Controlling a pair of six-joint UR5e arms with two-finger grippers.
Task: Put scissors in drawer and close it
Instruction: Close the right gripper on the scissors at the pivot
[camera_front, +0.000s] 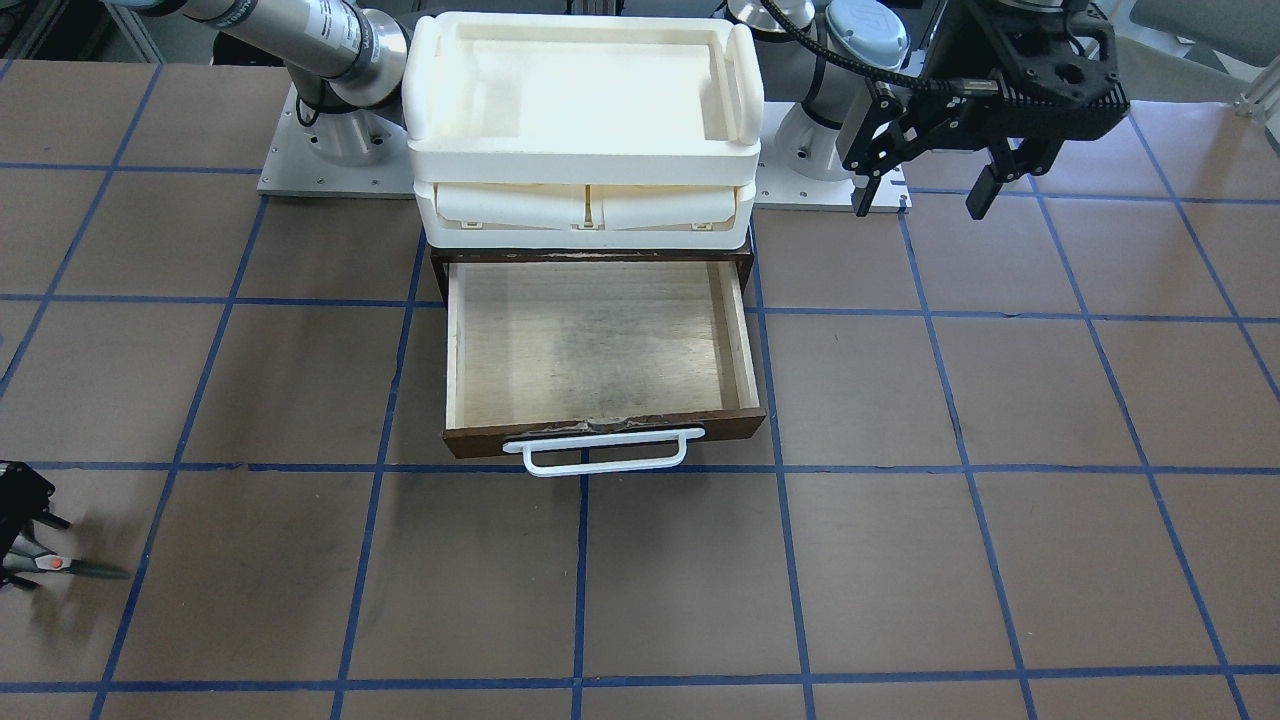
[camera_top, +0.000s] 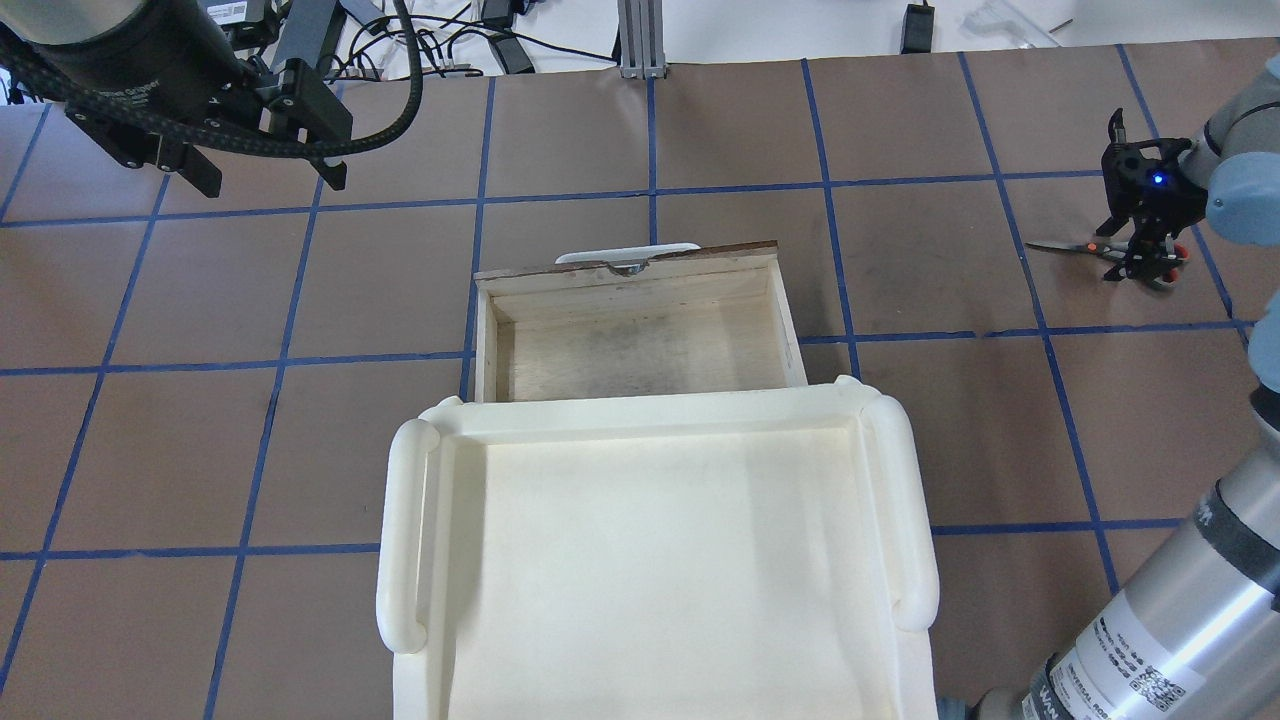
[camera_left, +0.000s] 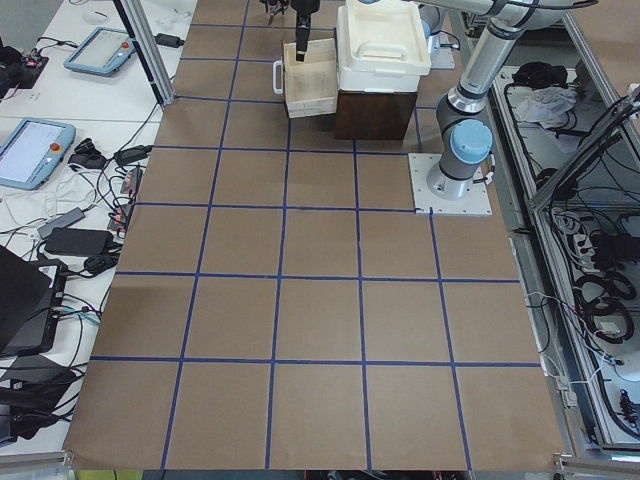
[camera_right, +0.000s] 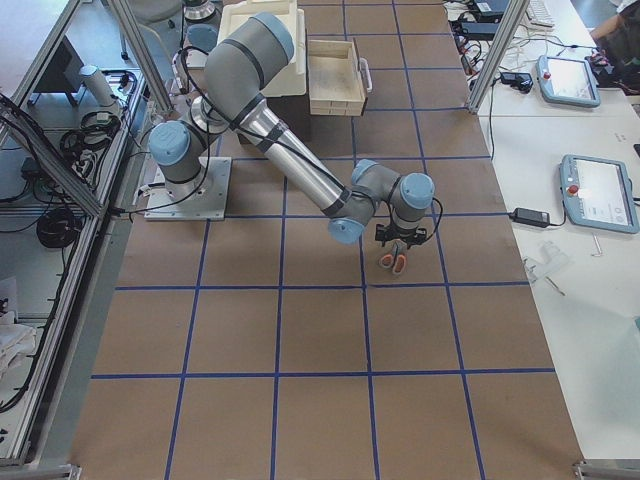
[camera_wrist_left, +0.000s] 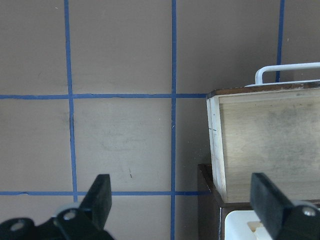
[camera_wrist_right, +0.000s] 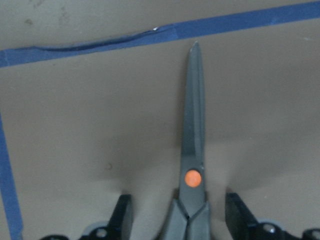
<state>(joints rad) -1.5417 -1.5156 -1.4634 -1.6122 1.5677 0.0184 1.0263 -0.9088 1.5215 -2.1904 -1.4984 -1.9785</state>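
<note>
Both spread wide — right tool (camera_wrist_right: 178, 200) low, straddling the scissors (camera_wrist_right: 194, 125) — left tool (camera_front: 922, 203) raised near the drawer (camera_front: 600, 340).

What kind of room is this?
Most likely a robot lab or test workshop: robot arms bolted to a table gridded with blue tape, with control tablets and loose cables around it.

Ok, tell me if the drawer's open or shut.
Open. The drawer is pulled out from under the tray unit, its bare pale floor in full view, its handle away from the robot.
</note>
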